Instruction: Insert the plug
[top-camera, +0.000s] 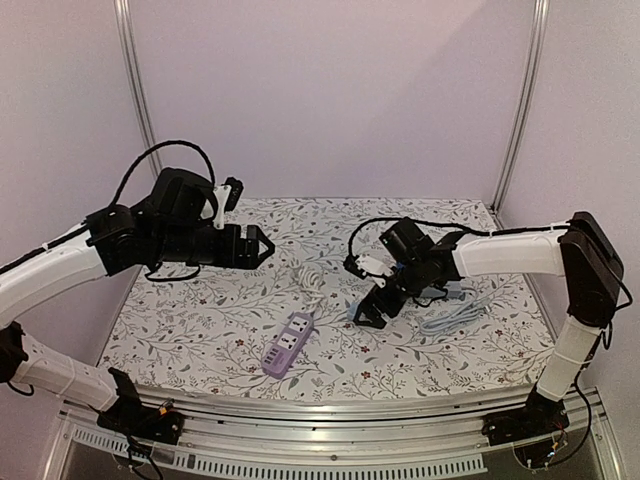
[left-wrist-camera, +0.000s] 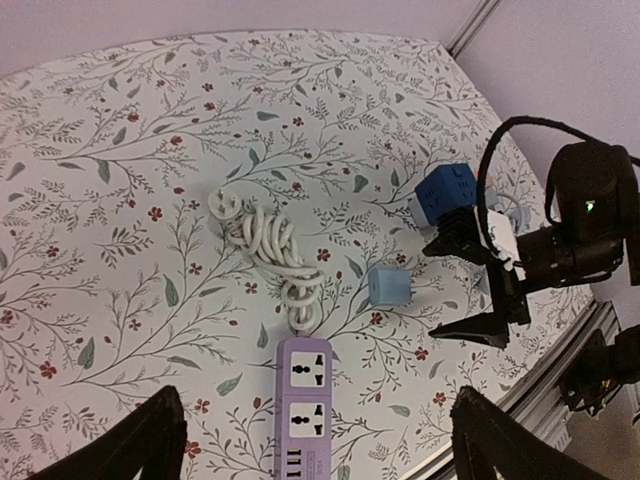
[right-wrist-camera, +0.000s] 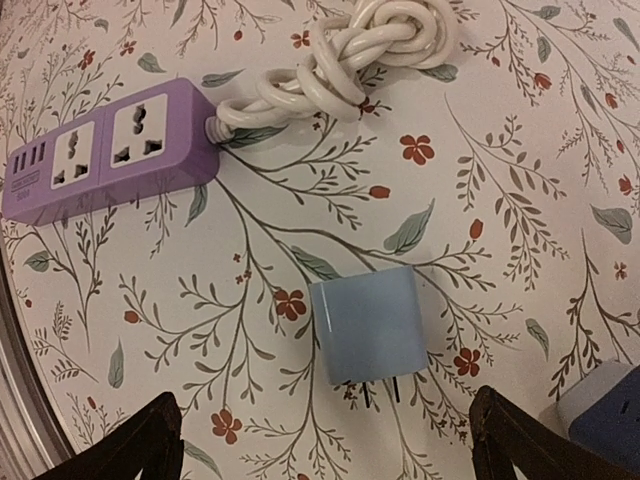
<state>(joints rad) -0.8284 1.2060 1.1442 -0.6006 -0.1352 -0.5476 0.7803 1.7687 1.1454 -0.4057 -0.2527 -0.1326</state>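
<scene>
The plug (right-wrist-camera: 368, 325) is a small light-blue block lying flat on the floral tablecloth, its two prongs (right-wrist-camera: 381, 390) pointing toward my right wrist camera. My right gripper (right-wrist-camera: 335, 455) hovers just above it, open, with one finger on either side and nothing held. The purple power strip (left-wrist-camera: 305, 400) lies to the plug's left with two sockets facing up; its knotted white cord (left-wrist-camera: 270, 250) runs away from it. My left gripper (top-camera: 262, 246) hangs high over the table's left part, open and empty, looking down on the strip.
A dark-blue cube adapter (left-wrist-camera: 447, 192) sits just beyond the right gripper (left-wrist-camera: 480, 290). A grey coiled cable (top-camera: 455, 310) lies at the right. The table's metal front edge (top-camera: 330, 405) runs close to the strip's near end.
</scene>
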